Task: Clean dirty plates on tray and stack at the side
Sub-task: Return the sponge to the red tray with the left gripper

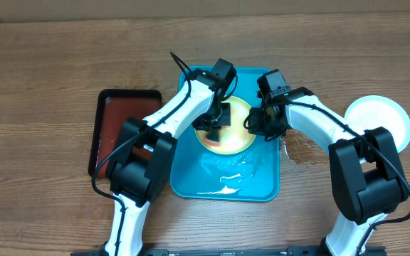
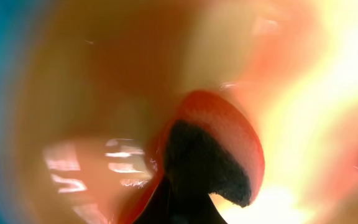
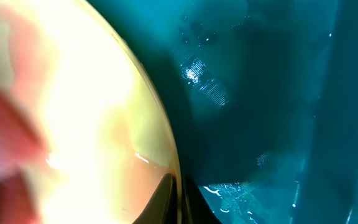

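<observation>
found the yellow-rimmed plate (image 1: 235, 138) lying flat in the far half of the blue tray (image 1: 191, 178). saw the left gripper (image 1: 216, 122) down on its smeared middle, holding a red-and-black scrubbing pad against it. saw the right gripper (image 1: 256, 126) at the plate's right rim, seemingly pinched onto it. judged the wiping to lie leftward of that hold.

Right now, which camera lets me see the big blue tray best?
The overhead view. It shows nearly the whole tray, rim and wet floor. The right wrist view shows only a wet patch beside the rim of the plate. The left wrist view shows just a blurry blue strip at its left edge.
</observation>
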Action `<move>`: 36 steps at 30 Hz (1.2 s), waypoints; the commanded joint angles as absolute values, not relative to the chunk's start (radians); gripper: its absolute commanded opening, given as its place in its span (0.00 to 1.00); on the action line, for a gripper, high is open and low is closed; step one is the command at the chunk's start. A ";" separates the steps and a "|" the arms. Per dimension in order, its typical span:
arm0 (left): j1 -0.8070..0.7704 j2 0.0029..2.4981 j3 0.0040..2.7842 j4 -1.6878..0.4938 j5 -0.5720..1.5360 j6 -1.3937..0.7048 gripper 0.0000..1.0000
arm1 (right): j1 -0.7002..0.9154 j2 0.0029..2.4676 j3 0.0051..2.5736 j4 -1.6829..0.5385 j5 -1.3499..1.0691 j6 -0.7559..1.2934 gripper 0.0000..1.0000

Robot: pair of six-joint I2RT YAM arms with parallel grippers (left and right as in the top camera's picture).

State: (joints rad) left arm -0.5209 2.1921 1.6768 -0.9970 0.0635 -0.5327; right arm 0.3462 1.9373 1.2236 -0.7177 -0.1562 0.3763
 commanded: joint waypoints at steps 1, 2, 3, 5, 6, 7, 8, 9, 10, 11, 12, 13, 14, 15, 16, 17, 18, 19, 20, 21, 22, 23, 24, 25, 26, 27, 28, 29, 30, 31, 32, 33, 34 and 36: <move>-0.506 2.170 1.710 -1.027 -0.250 -0.524 0.04 | 0.361 1.964 1.206 -0.727 -0.132 0.347 0.04; -0.505 2.170 1.713 -1.040 -0.273 -0.524 0.04 | 0.361 1.964 1.206 -0.727 -0.132 0.347 0.04; -0.503 2.170 1.713 -1.045 -0.281 -0.524 0.04 | 0.361 1.964 1.206 -0.727 -0.132 0.347 0.04; -0.501 2.170 1.713 -1.052 -0.279 -0.524 0.04 | 0.361 1.964 1.206 -0.727 -0.132 0.347 0.04; -0.501 2.170 1.715 -1.058 -0.265 -0.524 0.04 | 0.361 1.964 1.206 -0.727 -0.132 0.347 0.04; -0.501 2.168 1.720 -1.070 -0.244 -0.524 0.04 | 0.361 1.964 1.206 -0.727 -0.132 0.347 0.04; -0.501 2.164 1.729 -1.089 -0.216 -0.524 0.04 | 0.361 1.964 1.206 -0.727 -0.132 0.347 0.04; -0.501 2.159 1.740 -1.106 -0.192 -0.524 0.04 | 0.361 1.964 1.206 -0.728 -0.132 0.347 0.04; -0.501 2.148 1.754 -1.126 -0.170 -0.525 0.04 | 0.361 1.964 1.206 -0.728 -0.132 0.347 0.04; -0.501 2.130 1.770 -1.145 -0.149 -0.525 0.04 | 0.361 1.964 1.206 -0.728 -0.132 0.347 0.04; -0.501 2.110 1.785 -1.160 -0.135 -0.524 0.04 | 0.361 1.964 1.206 -0.728 -0.132 0.347 0.04; -0.500 2.079 1.800 -1.179 -0.125 -0.525 0.04 | 0.361 1.964 1.206 -0.728 -0.132 0.347 0.04; -0.497 2.047 1.811 -1.191 -0.120 -0.525 0.04 | 0.361 1.964 1.206 -0.730 -0.132 0.347 0.04; -0.493 2.011 1.818 -1.201 -0.115 -0.524 0.04 | 0.361 1.964 1.206 -0.731 -0.132 0.347 0.04; -0.485 1.966 1.821 -1.208 -0.111 -0.524 0.04 | 0.361 1.964 1.206 -0.733 -0.132 0.347 0.04; -0.476 1.926 1.821 -1.216 -0.112 -0.523 0.04 | 0.361 1.964 1.206 -0.735 -0.132 0.347 0.04; -0.464 1.890 1.821 -1.223 -0.115 -0.518 0.04 | 0.361 1.964 1.206 -0.737 -0.132 0.347 0.04; -0.445 1.851 1.821 -1.231 -0.115 -0.505 0.04 | 0.361 1.964 1.206 -0.738 -0.132 0.347 0.04; -0.424 1.823 1.821 -1.240 -0.115 -0.493 0.04 | 0.361 1.964 1.206 -0.739 -0.132 0.347 0.04; -0.400 1.800 1.821 -1.249 -0.120 -0.477 0.04 | 0.361 1.964 1.206 -0.741 -0.132 0.347 0.04; -0.369 1.781 1.821 -1.265 -0.134 -0.466 0.04 | 0.361 1.964 1.206 -0.742 -0.132 0.347 0.04; -0.342 1.774 1.820 -1.283 -0.154 -0.467 0.04 | 0.361 1.964 1.206 -0.743 -0.132 0.347 0.04; -0.313 1.773 1.819 -1.303 -0.170 -0.467 0.04 | 0.361 1.964 1.206 -0.743 -0.132 0.347 0.04; -0.280 1.775 1.812 -1.320 -0.183 -0.467 0.04 | 0.361 1.964 1.206 -0.743 -0.132 0.347 0.04; -0.252 1.781 1.798 -1.328 -0.188 -0.467 0.04 | 0.361 1.964 1.206 -0.743 -0.132 0.347 0.04; -0.223 1.788 1.777 -1.329 -0.189 -0.466 0.04 | 0.361 1.964 1.206 -0.743 -0.133 0.347 0.04; -0.192 1.795 1.743 -1.320 -0.190 -0.466 0.04 | 0.361 1.964 1.206 -0.743 -0.132 0.347 0.04; -0.168 1.805 1.706 -1.303 -0.191 -0.459 0.04 | 0.361 1.964 1.206 -0.744 -0.132 0.347 0.04; -0.141 1.814 1.656 -1.273 -0.191 -0.455 0.04 | 0.361 1.964 1.206 -0.745 -0.132 0.347 0.04; -0.121 1.825 1.612 -1.243 -0.190 -0.455 0.04 | 0.361 1.964 1.206 -0.746 -0.132 0.347 0.04; -0.100 1.835 1.563 -1.210 -0.179 -0.451 0.04 | 0.361 1.964 1.206 -0.746 -0.132 0.347 0.04; -0.086 1.844 1.526 -1.180 -0.166 -0.441 0.04 | 0.361 1.964 1.206 -0.746 -0.132 0.347 0.04; -0.076 1.851 1.491 -1.149 -0.154 -0.427 0.04 | 0.361 1.964 1.206 -0.746 -0.132 0.347 0.04; -0.064 1.861 1.439 -1.098 -0.145 -0.409 0.04 | 0.361 1.964 1.207 -0.746 -0.132 0.345 0.04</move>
